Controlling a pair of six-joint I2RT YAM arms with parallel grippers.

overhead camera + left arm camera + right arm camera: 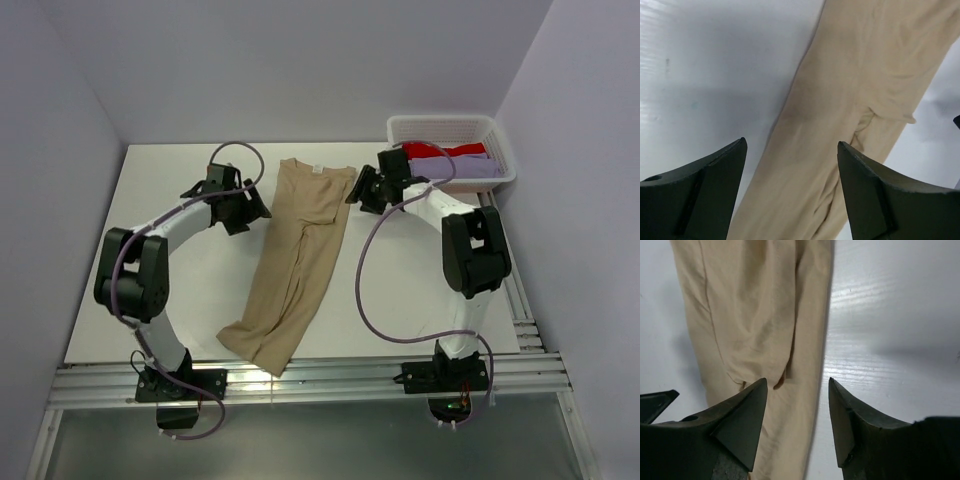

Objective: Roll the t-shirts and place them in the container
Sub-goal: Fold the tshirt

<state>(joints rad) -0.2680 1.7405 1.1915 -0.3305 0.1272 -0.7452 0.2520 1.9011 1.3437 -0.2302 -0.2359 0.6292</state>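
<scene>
Three t-shirts are in view. One, the tan t-shirt (298, 255), lies on the white worktop (170, 270) between the two arms. It is folded lengthwise into a long narrow strip that runs at a slant. Its collar end, with one small white neck label (317, 170), is at the far side. Its hem end is close to the near edge, shifted toward the left arm's base. The strip lies flat and is not yet rolled at either end.

The other two, a red t-shirt (468, 150) and a lavender t-shirt (475, 170), sit bunched together in the single white lattice basket (440, 122) at the far right corner. The red one is toward the back and the lavender one toward the front.

The left fingers (710, 190), two of them, are spread apart with nothing between them. They are just beside the strip's left edge, up by the collar end. In the left wrist view the tan cloth runs beneath the gap, with bare worktop off to one side.

The right fingers (740, 430), also two, are likewise released and grasp nothing. They are at the strip's right edge, opposite the other pair. In the right wrist view one folded-in sleeve shows just above one fingertip. No fingertip touches the cloth.

Two purple cables, one (235, 150) on the left arm and one (362, 290) on the right, loop over the worktop.
</scene>
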